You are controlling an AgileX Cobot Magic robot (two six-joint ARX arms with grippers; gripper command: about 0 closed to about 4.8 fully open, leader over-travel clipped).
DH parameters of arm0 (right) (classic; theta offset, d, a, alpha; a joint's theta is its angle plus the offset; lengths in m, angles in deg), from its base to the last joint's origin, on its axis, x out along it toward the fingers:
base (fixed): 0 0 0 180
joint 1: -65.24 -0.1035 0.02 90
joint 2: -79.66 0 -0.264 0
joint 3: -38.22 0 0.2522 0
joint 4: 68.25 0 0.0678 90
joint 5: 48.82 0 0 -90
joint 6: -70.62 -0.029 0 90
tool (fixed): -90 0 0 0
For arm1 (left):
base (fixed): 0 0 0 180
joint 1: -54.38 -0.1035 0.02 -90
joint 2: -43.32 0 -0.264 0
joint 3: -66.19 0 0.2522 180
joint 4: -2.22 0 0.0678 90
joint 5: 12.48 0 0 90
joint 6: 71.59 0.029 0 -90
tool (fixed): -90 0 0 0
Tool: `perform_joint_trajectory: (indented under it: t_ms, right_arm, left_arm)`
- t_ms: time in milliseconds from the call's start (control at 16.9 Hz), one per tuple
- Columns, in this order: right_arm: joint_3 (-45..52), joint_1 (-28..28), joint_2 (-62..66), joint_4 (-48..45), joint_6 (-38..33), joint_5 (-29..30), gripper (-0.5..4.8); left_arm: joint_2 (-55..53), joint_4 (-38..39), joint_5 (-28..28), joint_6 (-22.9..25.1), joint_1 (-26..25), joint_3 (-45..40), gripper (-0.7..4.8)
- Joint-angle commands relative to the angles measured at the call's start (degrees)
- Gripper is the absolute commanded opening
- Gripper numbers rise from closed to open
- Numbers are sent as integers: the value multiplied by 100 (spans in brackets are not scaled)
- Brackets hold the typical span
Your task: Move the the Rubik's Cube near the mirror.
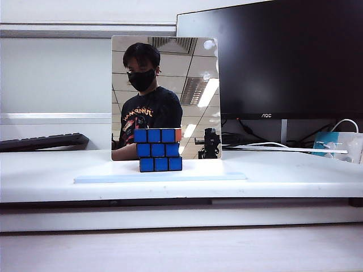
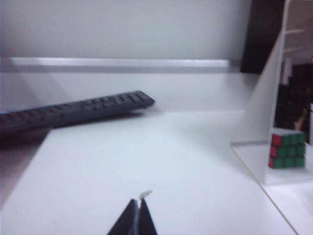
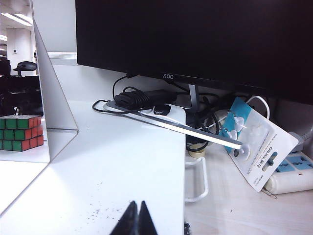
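cube (image 1: pixel 158 150): on the desk (image 1: pixel 51 175), touching or just before the mirror (image 1: pixel 165 96)
handling: likely light, rigid, slick; grip two opposite flat faces
left hand (image 2: pixel 139 201): clenched, empty, well apart
right hand (image 3: pixel 137 204): clenched, empty

Little of the robot shows; the left gripper (image 2: pixel 137 215) appears as two slim black fingers tapering to sharp points, a pale fleck at one tip; the right gripper (image 3: pixel 136 219) looks the same, matte black, wedge-shaped, fingers pressed together, no cables or markings visible.
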Motion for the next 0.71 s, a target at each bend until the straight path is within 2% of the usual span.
perform_joint_trajectory:
  t_ms: [59,710]
  right_arm:
    - [26,4,0,-63,0,-11,0]
    - [26,2,0,-61,2,-11,0]
  left_arm:
    - [-2,-192,35,15,-7,9,-5]
    - [-2,-118,35,15,-7,9,-5]
